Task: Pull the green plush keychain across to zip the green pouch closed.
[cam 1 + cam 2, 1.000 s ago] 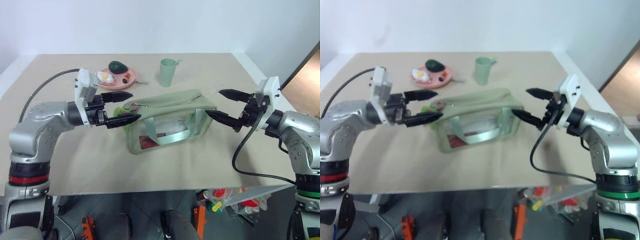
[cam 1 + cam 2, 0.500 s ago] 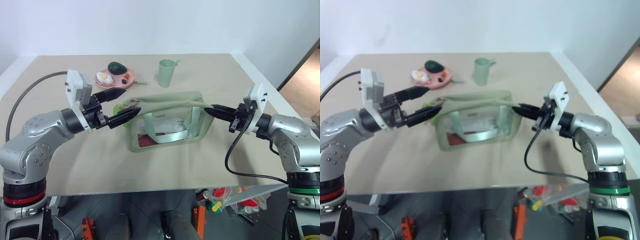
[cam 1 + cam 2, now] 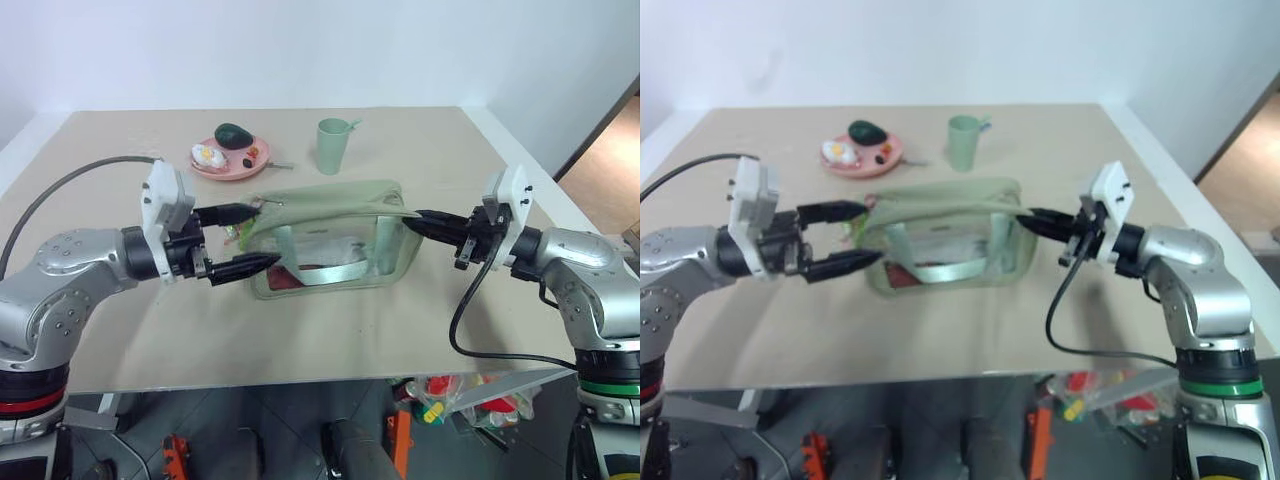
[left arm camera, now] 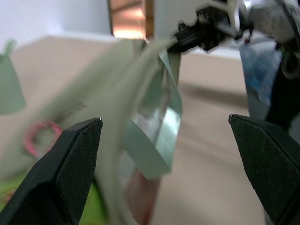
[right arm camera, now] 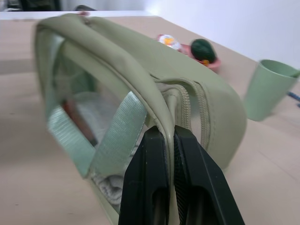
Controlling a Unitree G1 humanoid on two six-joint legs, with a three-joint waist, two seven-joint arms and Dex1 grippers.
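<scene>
Nearest you, the left gripper (image 3: 236,240) stands spread wide at the green pouch's (image 3: 330,240) left end, holding nothing. The right gripper (image 5: 168,140) is pressed together, pinching the pouch's fabric edge at the right end. The pouch sits mid-table; it looks soft and light, likely to slump and drag when tugged, so that pinch should anchor it. Take the green plush keychain (image 3: 238,221), peeking lime-green beside the left fingers, by its squashy body. Beyond, a pink plate (image 3: 205,167) and pale green cup (image 3: 333,146) stand on the beige table (image 3: 400,330), a white wall behind.
</scene>
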